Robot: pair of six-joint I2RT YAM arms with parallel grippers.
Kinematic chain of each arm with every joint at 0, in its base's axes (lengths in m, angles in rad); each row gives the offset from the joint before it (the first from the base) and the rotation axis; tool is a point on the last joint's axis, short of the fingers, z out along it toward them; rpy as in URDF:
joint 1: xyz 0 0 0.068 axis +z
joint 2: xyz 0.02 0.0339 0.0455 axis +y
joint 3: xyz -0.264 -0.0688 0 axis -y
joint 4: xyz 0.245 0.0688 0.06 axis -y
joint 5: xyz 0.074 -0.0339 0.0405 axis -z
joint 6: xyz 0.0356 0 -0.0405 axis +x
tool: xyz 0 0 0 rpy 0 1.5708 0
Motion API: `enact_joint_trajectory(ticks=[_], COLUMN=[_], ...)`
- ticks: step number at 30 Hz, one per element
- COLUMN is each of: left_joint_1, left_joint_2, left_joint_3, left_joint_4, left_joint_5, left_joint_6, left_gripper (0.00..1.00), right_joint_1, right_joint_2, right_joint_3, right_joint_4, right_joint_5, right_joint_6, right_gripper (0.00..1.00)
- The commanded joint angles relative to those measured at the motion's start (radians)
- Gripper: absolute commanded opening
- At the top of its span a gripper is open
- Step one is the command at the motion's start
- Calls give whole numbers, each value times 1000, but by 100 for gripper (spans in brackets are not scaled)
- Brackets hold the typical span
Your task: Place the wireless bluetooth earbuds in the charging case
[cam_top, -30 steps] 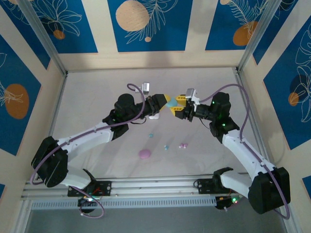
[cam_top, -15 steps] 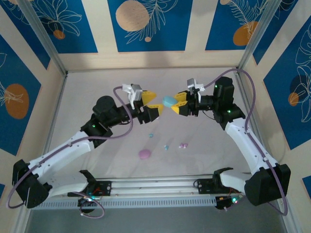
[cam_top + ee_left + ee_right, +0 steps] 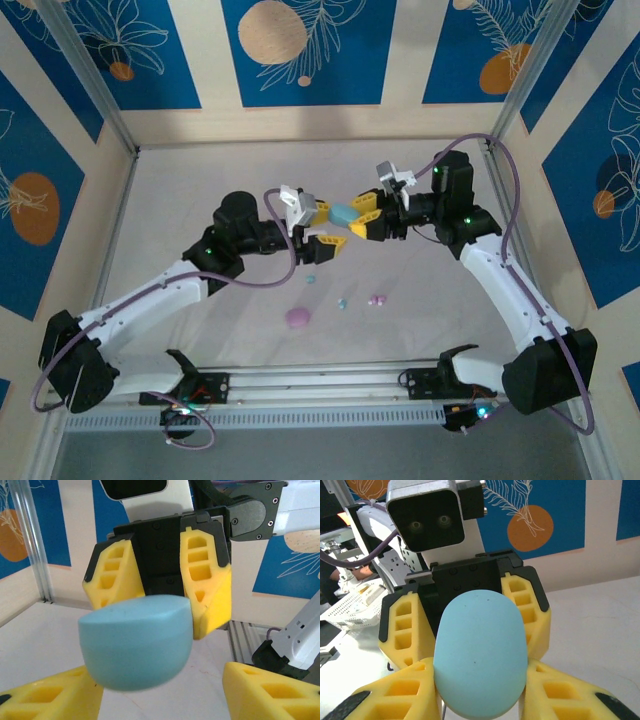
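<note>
A teal pebble-shaped charging case [image 3: 343,214] hangs closed above the table, with my right gripper [image 3: 358,218] shut on it. In the right wrist view the case [image 3: 480,652] sits squeezed between my yellow fingers [image 3: 395,690]. My left gripper [image 3: 330,228] faces it from the left, open, one finger above and one below the case's free end. In the left wrist view the case [image 3: 135,642] floats over my spread left gripper [image 3: 160,695]. Tiny earbuds lie on the table below: teal ones [image 3: 311,277] [image 3: 342,302] and a pink-white pair [image 3: 377,299].
A pink case [image 3: 298,317] lies on the table toward the near edge. Patterned walls close in the back and sides, with metal posts at the corners [image 3: 505,110]. A rail [image 3: 320,385] runs along the front between the arm bases.
My left gripper let go of the teal case, drew back to the left and opened, then came back toward it. The right gripper kept the case and shifted slightly left.
</note>
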Motion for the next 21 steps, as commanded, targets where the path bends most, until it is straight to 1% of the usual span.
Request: enact_joint_trajectory(ticks=[1,4,6,8,12,15,19,21], left_joint_1=[8,9,12,16,23,25,23,25], left_joint_2=[9,8,5,-3,-12,-1,28,35], left_joint_3=[29,26,24,19,18,27,44,46], left_joint_4=[84,94,90,90,85,97,104,121], left_joint_5=[67,73,73,67,64,81,96,99], left_joint_6=[-36,-49,-53,-55,-58,-72,-91,-109], left_gripper=[58,55,56,58,59,57,51,51], right_joint_1=[7,6,2,-2,-13,-13,-12,-11], right_joint_2=[-5,-7,-7,-7,-6,-2,1,-1], right_joint_3=[19,13,13,14,22,26,27,23], right_joint_4=[-40,-46,-53,-58,-72,-72,-76,-78], right_joint_5=[-32,-30,-34,-35,-46,-56,-61,-56], right_joint_6=[-68,-97,-107,-115,-130,-132,-140,-152], right_gripper=[35,35,36,35,35,35,36,35])
